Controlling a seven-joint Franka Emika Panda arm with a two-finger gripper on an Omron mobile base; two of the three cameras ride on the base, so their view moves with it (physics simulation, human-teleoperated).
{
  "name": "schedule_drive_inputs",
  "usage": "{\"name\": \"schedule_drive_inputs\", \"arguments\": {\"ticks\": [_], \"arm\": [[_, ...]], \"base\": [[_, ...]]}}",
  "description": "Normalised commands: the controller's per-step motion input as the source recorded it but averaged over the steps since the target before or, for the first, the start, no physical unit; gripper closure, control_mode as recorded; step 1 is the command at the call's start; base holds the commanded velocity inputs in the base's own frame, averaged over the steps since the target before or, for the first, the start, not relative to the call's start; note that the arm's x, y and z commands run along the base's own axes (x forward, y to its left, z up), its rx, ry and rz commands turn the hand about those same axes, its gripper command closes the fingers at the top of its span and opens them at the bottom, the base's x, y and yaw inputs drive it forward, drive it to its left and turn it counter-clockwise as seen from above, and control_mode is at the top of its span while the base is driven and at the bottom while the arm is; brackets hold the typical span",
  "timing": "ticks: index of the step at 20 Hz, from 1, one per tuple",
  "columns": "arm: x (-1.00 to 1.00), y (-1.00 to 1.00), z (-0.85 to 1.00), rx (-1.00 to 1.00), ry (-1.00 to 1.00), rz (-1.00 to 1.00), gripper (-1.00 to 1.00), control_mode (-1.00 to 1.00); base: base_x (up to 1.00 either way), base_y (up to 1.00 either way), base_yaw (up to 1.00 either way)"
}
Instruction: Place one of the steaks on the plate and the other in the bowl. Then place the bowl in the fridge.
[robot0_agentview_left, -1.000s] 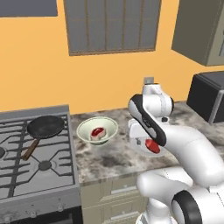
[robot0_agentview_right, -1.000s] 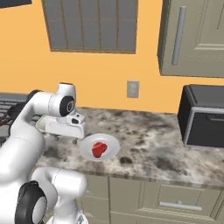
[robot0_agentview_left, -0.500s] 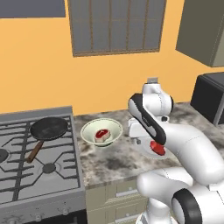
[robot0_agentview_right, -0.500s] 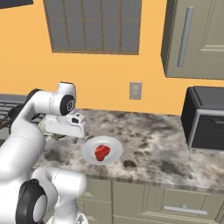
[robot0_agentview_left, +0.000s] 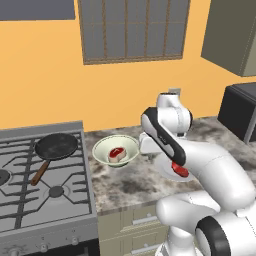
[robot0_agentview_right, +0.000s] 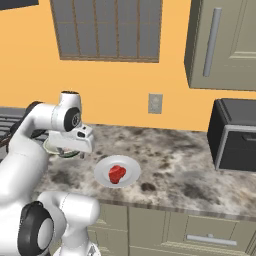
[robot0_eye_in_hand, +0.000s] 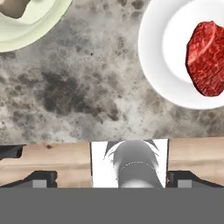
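1 steak (robot0_agentview_right: 117, 173) is seen on the plate (robot0_agentview_right: 131, 163); the other steak (robot0_agentview_left: 117, 153) lies in the bowl (robot0_agentview_left: 115, 149), on the counter (robot0_agentview_right: 180, 175) beside the stove (robot0_agentview_left: 30, 200). The gripper (robot0_eye_in_hand: 111, 178) is spread fully wide and holds nothing, poised over bare counter between bowl and plate.

Risk: the bowl's flared rim is judged hard to pinch; an off-centre grasp may tip it and spill the steak. The plate lies near and may be knocked.

Versus 1 s ago: the whole scene is shifted in both base views, so the base is taken as driven; objects are unmoved.
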Motion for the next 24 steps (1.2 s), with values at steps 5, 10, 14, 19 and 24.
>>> {"name": "schedule_drive_inputs", "arguments": {"ticks": [5,10,14,19,24], "arm": [[0.82,0.11,0.43,0.19,0.0,-0.13,-1.0,-1.0],[0.53,0.0,-0.01,0.15,-0.02,-0.11,-1.0,-1.0],[0.59,-0.1,-0.25,0.08,0.0,0.0,-1.0,-1.0],[0.8,-0.01,-0.45,0.11,-0.04,-0.01,-1.0,-1.0],[0.36,0.06,-0.3,0.0,-0.01,0.0,-1.0,-1.0]], "base": [[0.0,0.0,0.0],[0.0,0.0,0.0],[0.0,0.0,0.0],[0.0,0.0,0.0],[0.0,0.0,0.0]]}}
